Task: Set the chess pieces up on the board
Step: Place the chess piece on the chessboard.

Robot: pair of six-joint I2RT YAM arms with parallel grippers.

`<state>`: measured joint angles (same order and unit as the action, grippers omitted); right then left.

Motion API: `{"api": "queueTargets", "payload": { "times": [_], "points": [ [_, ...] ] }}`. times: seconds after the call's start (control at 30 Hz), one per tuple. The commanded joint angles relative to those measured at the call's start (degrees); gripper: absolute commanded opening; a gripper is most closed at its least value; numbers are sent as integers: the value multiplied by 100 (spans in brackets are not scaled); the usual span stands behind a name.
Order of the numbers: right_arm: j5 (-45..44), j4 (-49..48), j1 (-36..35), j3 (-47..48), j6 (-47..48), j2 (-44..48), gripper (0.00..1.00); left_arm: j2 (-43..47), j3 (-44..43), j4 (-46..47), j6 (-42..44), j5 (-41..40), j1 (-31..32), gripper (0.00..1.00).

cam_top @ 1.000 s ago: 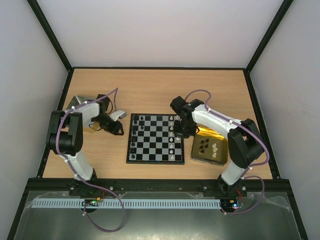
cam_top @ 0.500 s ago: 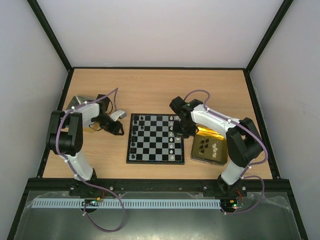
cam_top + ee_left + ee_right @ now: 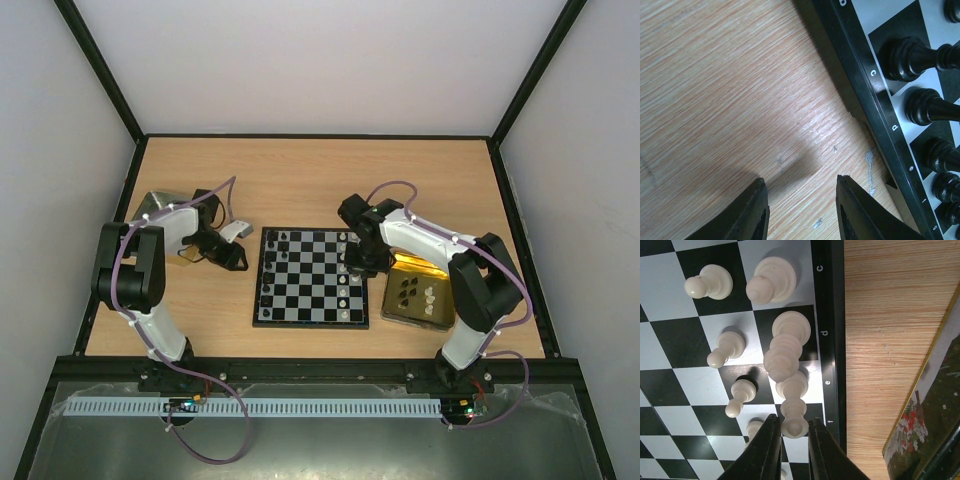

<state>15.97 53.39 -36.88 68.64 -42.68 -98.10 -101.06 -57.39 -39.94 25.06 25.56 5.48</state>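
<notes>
Wooden table [image 3: 320,175] with pale, straight grain, marked in the left wrist view by a few whitish scuffs and specks [image 3: 870,156]. On its right side a shiny gold square tin [image 3: 446,312], lying flat and open at the top; seen close in the right wrist view, a thin gold rim and a red-and-white printed picture on its dark side [image 3: 910,426]. Far left, a second shiny metal piece [image 3: 158,204], partly covered, kind unclear. All round, plain white walls [image 3: 320,60] held by black frame bars [image 3: 105,80]. Along the near edge, a grey metal ledge [image 3: 320,450] carrying a white slotted strip [image 3: 300,408].
</notes>
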Motion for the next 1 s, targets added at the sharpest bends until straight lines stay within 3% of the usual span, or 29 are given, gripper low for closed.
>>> {"api": "queueTargets", "payload": {
  "times": [0.0, 0.43, 0.67, 0.83, 0.97],
  "points": [
    [-8, 32, -64, 61, 47, -38, 14, -108, 210, 20, 61, -167, 24, 39],
    [-44, 63, -100, 100, 9, 16, 30, -84, 253, 39, 69, -160, 24, 39],
    [-553, 650, -59, 687, -17, 356, 30, -69, 326, 69, 61, -170, 24, 39],
    [-1052, 1196, 270, 854, -172, 1106, 30, -31, 355, 74, 74, -200, 15, 39],
    [-1160, 1449, 1103, 72, -93, 1845, 30, -17, 340, 83, 70, -186, 6, 39]
  ]
}}
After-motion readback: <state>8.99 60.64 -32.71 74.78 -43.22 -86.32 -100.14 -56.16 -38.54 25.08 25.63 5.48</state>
